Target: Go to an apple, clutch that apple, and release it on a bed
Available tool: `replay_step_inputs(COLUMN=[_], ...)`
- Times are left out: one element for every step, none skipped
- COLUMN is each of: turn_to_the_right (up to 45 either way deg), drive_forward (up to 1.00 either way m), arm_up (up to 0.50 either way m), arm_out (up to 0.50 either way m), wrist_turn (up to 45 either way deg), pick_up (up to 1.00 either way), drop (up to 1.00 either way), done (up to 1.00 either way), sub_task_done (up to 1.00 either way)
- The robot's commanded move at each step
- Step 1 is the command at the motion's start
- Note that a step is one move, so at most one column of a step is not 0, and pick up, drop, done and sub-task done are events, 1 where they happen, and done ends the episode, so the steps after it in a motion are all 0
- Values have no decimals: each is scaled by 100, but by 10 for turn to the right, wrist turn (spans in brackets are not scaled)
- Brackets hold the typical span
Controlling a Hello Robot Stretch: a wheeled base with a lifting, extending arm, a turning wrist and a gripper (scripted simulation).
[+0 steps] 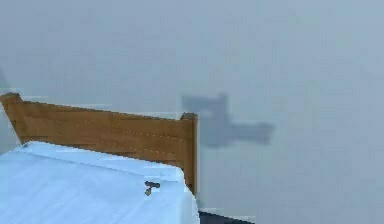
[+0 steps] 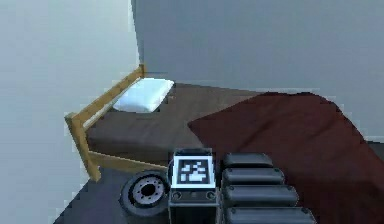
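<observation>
Bed (image 1: 100, 130) woodwork stands at the forward view's left: a brown headboard runs along the grey wall (image 1: 300, 60) and ends in a post near the middle. Below it lies pale blue-white bedding (image 1: 70, 185). On that bedding's right part rests a small dark grey thing (image 1: 151, 187), too small to name.

In the arm side view a bed (image 2: 210, 110) sits in the corner of the room. Its light wooden frame (image 2: 105, 93) is at the left, and a white pillow (image 2: 143, 96) lies just inside it on the brown mattress. A dark red blanket (image 2: 290, 135) covers the right part. The two views show different beds.

At the bottom edge, the gripper (image 2: 145, 192) appears as a dark round body over dark floor. Just right of it is a white square marker (image 2: 192, 170), then the arm (image 2: 255, 190) in stacked dark segments. The gripper's far end cannot be made out, so whether it holds anything cannot be told.
</observation>
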Motion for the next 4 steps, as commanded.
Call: replay_step_inputs(turn_to_the_right=[-450, -450, -450, -90], drive_forward=[0, 0, 0, 0], arm_up=[0, 0, 0, 0], arm_out=[0, 0, 0, 0], wrist_turn=[0, 0, 0, 0], pick_up=[0, 0, 0, 0], drop=[0, 0, 0, 0], done=[0, 0, 0, 0], sub_task_done=[0, 0, 0, 0])
